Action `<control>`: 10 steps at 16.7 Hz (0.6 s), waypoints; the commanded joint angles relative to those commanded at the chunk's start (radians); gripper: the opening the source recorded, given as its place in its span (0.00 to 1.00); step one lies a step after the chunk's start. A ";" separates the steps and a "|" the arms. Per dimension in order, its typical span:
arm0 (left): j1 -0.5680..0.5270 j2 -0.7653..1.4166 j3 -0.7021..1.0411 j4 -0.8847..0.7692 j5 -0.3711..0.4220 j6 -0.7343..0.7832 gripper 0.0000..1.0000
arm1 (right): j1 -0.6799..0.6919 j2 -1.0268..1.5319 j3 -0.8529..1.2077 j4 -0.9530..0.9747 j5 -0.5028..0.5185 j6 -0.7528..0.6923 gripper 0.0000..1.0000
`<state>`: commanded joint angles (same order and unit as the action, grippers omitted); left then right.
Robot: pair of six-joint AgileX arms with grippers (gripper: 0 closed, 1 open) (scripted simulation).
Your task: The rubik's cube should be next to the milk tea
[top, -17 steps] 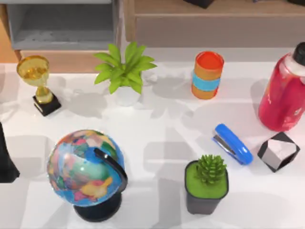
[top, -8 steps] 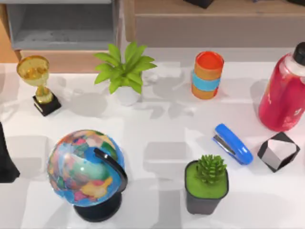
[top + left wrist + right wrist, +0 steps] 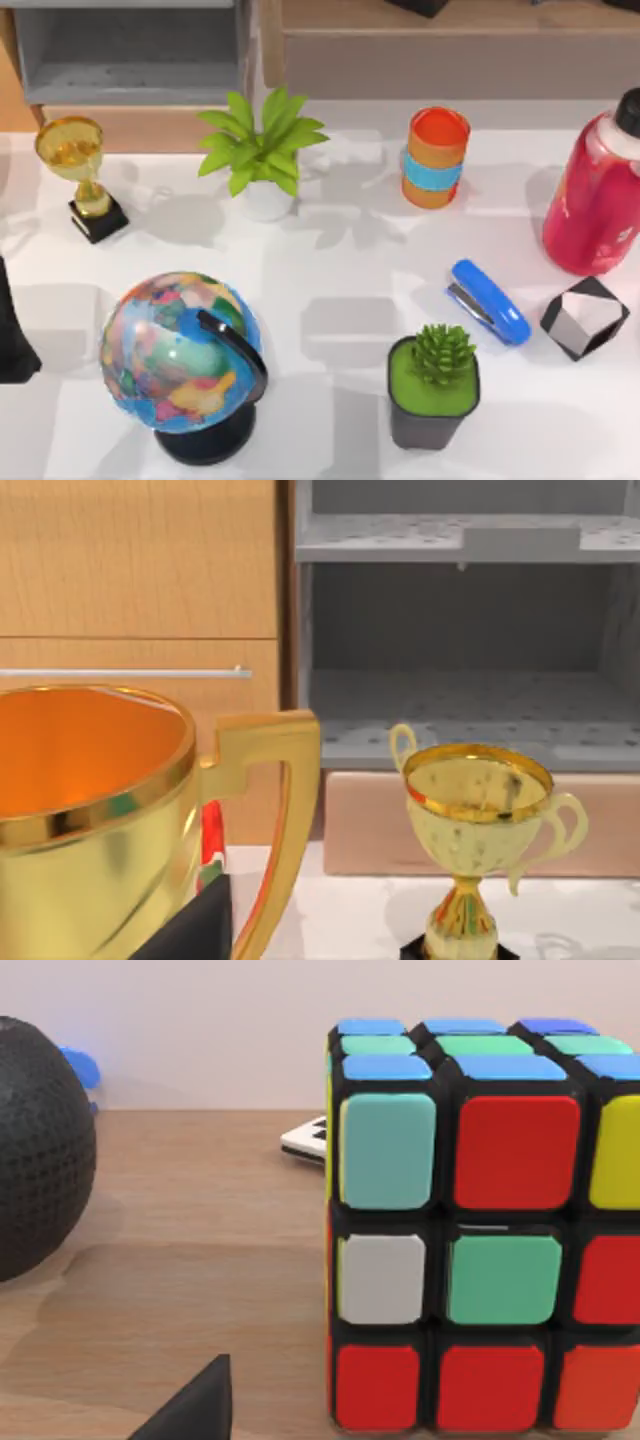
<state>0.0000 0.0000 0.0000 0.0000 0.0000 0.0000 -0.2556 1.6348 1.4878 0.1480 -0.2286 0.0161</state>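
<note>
The rubik's cube (image 3: pixel 470 1250) stands close in the right wrist view on a wooden surface, with red, green, yellow, white and blue squares in a black grid. A dark part of my right gripper (image 3: pixel 195 1405) shows just short of the cube, apart from it. I take the orange cup with a blue band (image 3: pixel 436 157), at the table's back right in the top view, for the milk tea. A dark object stands at the table's left edge. A dark part of my left gripper (image 3: pixel 190 930) sits beside a large gold cup (image 3: pixel 100 820).
On the white table stand a gold trophy (image 3: pixel 82 175), a leafy plant (image 3: pixel 262 150), a globe (image 3: pixel 185 350), a potted succulent (image 3: pixel 434 385), a blue stapler (image 3: pixel 487 300), a black cube with white-grey faces (image 3: pixel 584 317) and a red bottle (image 3: pixel 597 195). A black sphere (image 3: pixel 35 1150) lies near the rubik's cube.
Faint shadows on the table between the plant and the orange cup have shifted a little. No object has moved.
</note>
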 joint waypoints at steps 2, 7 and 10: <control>0.000 0.000 0.000 0.000 0.000 0.000 1.00 | 0.005 0.050 0.059 -0.007 0.005 0.000 1.00; 0.000 0.000 0.000 0.000 0.000 0.000 1.00 | 0.024 0.194 0.232 -0.034 0.027 -0.001 1.00; 0.000 0.000 0.000 0.000 0.000 0.000 1.00 | 0.027 0.218 0.257 -0.037 0.030 -0.001 1.00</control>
<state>0.0000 0.0000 0.0000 0.0000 0.0000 0.0000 -0.2285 1.8525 1.7452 0.1106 -0.1981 0.0154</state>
